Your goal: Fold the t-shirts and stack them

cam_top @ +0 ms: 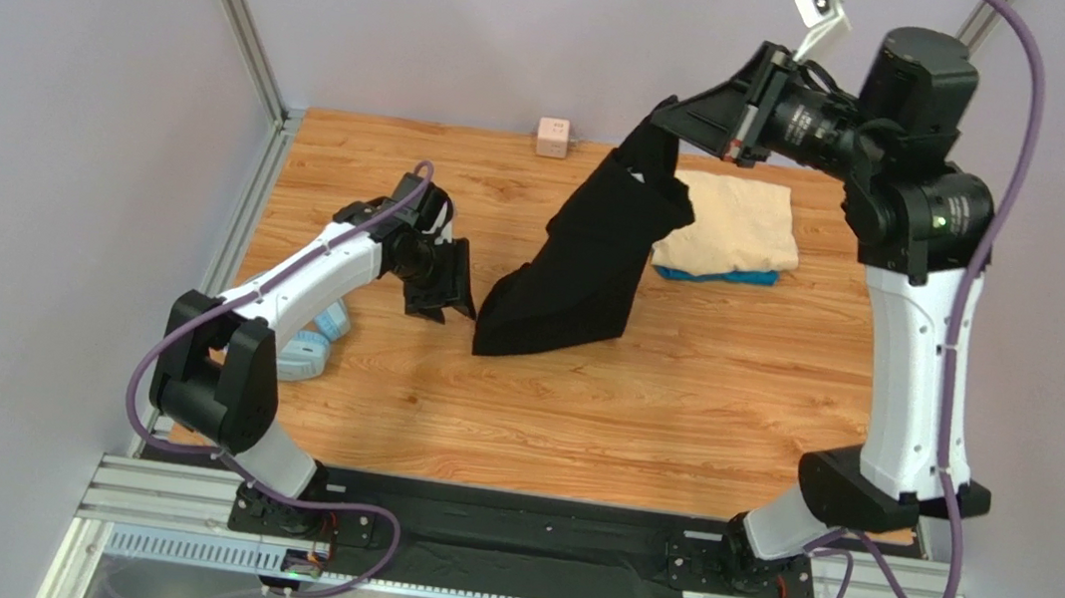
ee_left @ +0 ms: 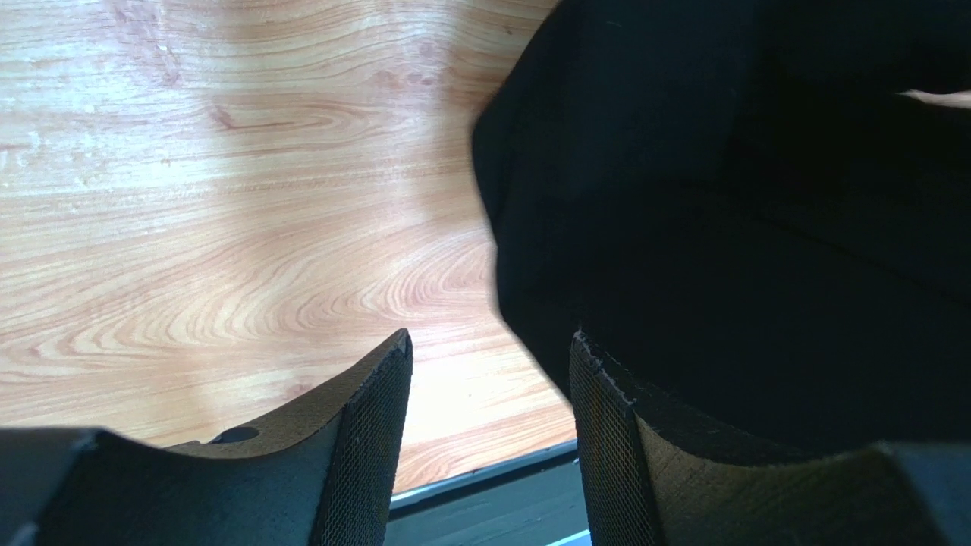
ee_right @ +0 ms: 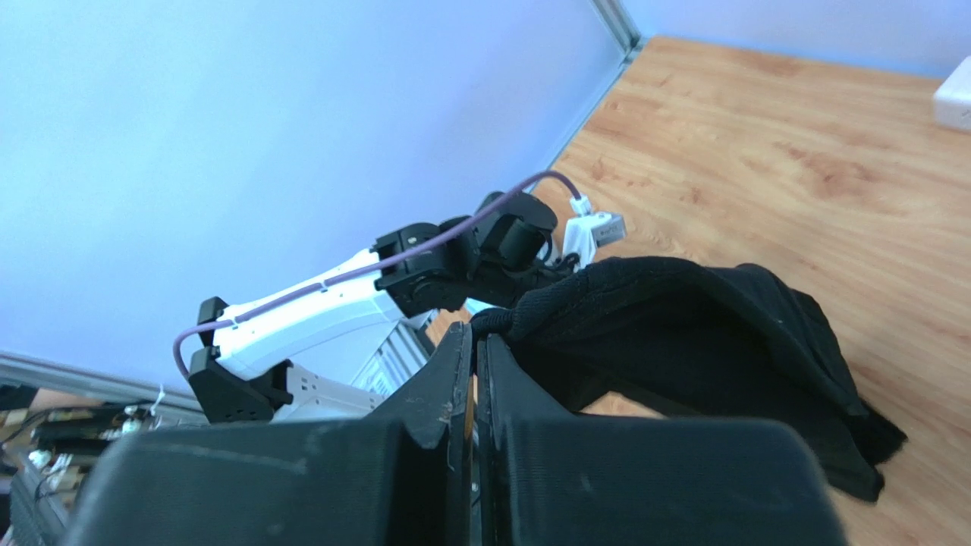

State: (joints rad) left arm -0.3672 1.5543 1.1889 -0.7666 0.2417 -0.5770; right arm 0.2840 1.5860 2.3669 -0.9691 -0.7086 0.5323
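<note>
Left fingers (ee_left: pixel 370 432) spread; right fingers (ee_right: pixel 456 370) pinch one black t-shirt (cam_top: pixel 580 267); one cream t-shirt (cam_top: pixel 729 219), one blue t-shirt (cam_top: pixel 740 278)

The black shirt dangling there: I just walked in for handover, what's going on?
The right gripper is shut on the black t-shirt, holding one end up while its lower end rests on the table. The left gripper is open beside that lower edge, holding nothing. The cream t-shirt lies folded on the blue t-shirt behind.

Robot lab cell: plain grey wall panels (cam_top: pixel 48 109), aluminium frame post (cam_top: pixel 235 7) upper left, wood-grain counter (cam_top: pixel 722 411), arm bases (cam_top: pixel 279 493) bolted to extrusion rail (cam_top: pixel 154 500) at bottom.
</note>
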